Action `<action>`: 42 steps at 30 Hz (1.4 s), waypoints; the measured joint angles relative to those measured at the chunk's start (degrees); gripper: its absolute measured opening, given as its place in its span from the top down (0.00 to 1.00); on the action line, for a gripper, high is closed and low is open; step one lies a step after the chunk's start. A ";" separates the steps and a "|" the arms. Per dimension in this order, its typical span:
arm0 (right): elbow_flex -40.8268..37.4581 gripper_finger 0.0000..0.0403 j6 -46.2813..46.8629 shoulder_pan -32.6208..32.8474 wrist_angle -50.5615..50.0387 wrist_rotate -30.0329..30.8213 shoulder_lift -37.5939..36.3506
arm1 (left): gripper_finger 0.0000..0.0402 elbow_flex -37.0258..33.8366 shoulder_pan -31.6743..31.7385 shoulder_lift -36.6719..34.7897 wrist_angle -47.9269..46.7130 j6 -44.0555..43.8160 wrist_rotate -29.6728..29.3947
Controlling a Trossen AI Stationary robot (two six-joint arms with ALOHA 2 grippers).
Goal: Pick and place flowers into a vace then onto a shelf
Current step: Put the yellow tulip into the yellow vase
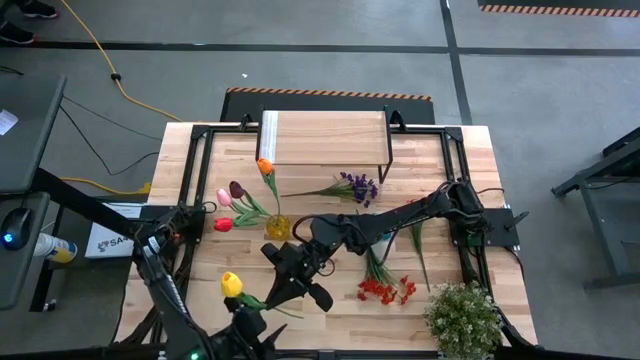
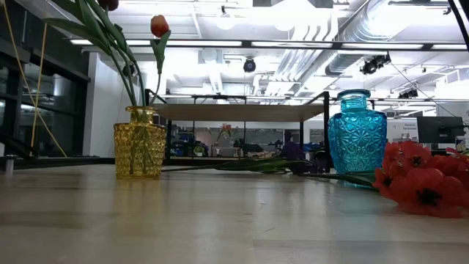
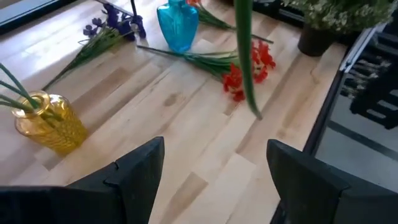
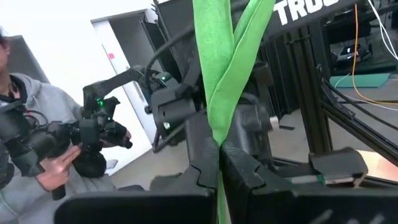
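Note:
A yellow glass vase (image 1: 277,227) (image 2: 139,141) (image 3: 50,123) stands on the table and holds orange, pink, dark and red tulips. My right gripper (image 1: 290,290) (image 4: 219,163) reaches in from the table's right and is shut on a yellow tulip (image 1: 232,284). The tulip's stem (image 3: 247,59) crosses the left wrist view. My left gripper (image 1: 245,322) (image 3: 214,180) is open at the near edge, close to the tulip. A blue vase (image 2: 357,143) (image 3: 178,25) stands on the table, hidden under my right arm in the high view. The shelf (image 1: 325,140) (image 2: 242,111) stands at the far edge. My right gripper pinches the yellow tulip's green stem (image 4: 219,149) between its two fingers, together with the base of a leaf (image 4: 245,37). The fingers lie across the stem, coming from the table's right. The tulip is lifted clear of the table.
A purple spray (image 1: 355,187) lies in front of the shelf. Red sprays (image 1: 385,290) (image 2: 421,180) and a loose green stem (image 1: 418,250) lie right of centre. A bushy potted plant (image 1: 463,320) stands at the near right corner. A person (image 4: 37,137) stands beyond the table.

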 joint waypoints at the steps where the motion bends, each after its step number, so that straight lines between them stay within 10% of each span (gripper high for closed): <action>1: 0.00 0.99 -0.09 0.00 0.02 -0.07 0.00 | 0.21 0.55 -0.01 0.00 -0.08 0.01 -0.11; 13: 0.00 1.00 -2.53 -0.02 2.26 -1.57 0.00 | 0.21 4.98 -2.33 -0.32 -0.53 -0.10 -14.91; 42: 0.00 0.99 -1.48 1.49 5.44 -6.34 0.00 | 0.25 4.94 1.54 -0.31 0.04 -1.72 -20.04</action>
